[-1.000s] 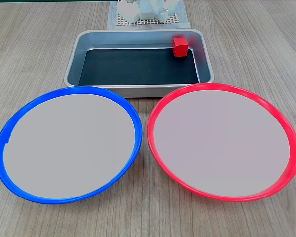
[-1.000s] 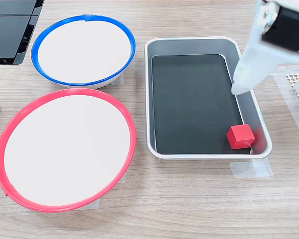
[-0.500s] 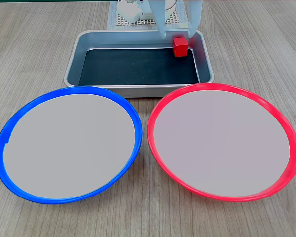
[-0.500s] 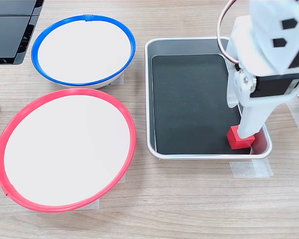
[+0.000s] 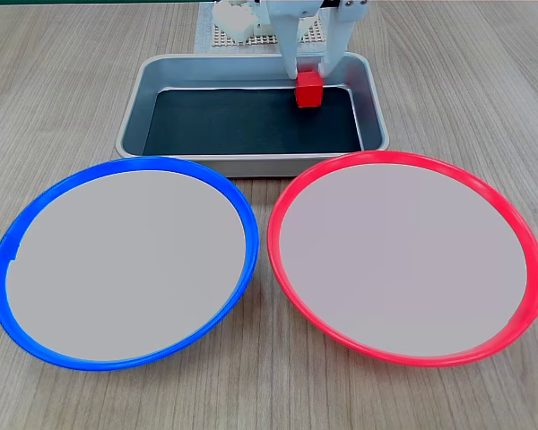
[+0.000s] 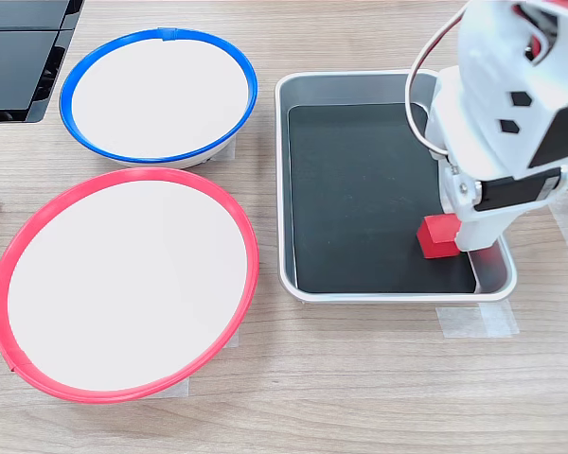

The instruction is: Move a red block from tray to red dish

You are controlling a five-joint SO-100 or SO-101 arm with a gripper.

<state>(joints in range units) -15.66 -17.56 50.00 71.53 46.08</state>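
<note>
In the first exterior view, the small bright red cube sits between the two white fingers of the white robot gripper, which pinch it from both sides. It is near the top of the frame, over the grey metal tray with the dark bottom. The big round dish with the red rim lies lower right.
</note>
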